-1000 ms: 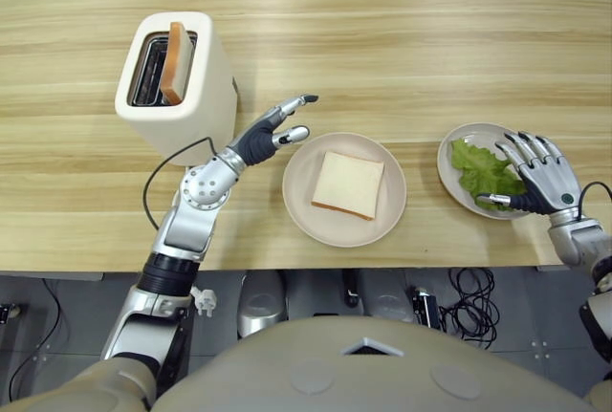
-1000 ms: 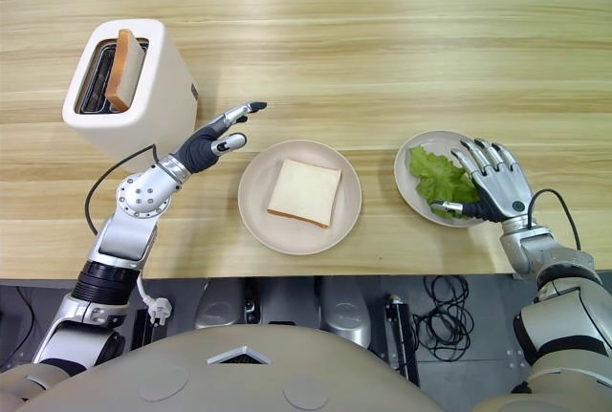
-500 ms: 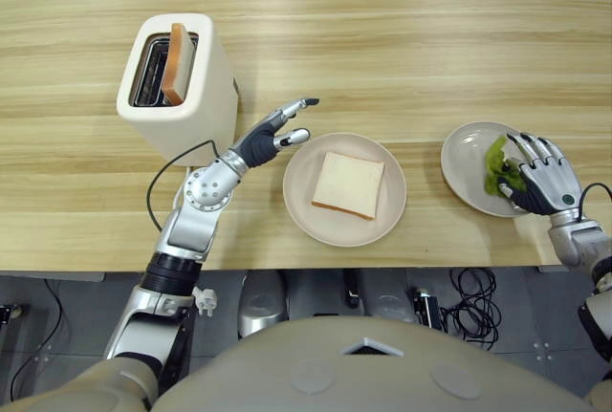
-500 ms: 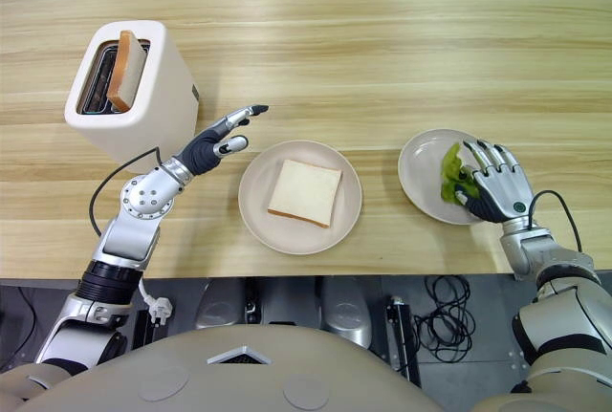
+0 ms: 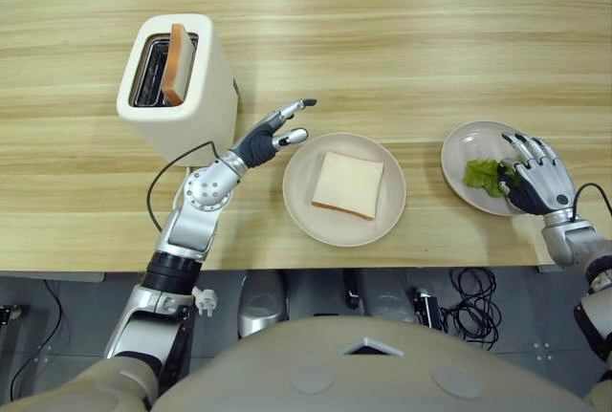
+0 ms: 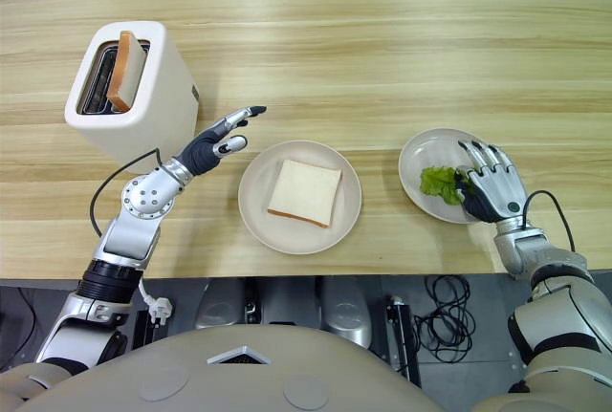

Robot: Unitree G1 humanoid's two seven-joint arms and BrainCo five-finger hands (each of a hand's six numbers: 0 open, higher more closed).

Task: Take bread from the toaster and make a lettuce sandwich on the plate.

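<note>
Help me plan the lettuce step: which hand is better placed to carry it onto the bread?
Right. The right hand is mostly open on the lettuce in the side plate; the left hand is open by the toaster.

- A cream toaster (image 5: 182, 97) stood just left of the left hand's (image 5: 258, 142) outstretched fingers (image 5: 295, 106), with a browned toast slice (image 5: 174, 63) upright in its slot.
- A white bread slice (image 5: 348, 184) lay flat on a beige plate (image 5: 298, 192), just right of those fingers.
- Crumpled green lettuce (image 5: 481, 175) lay on a smaller plate (image 5: 462, 142), its right edge under the right hand's (image 5: 543, 183) mostly open fingers (image 5: 524, 149).
</note>
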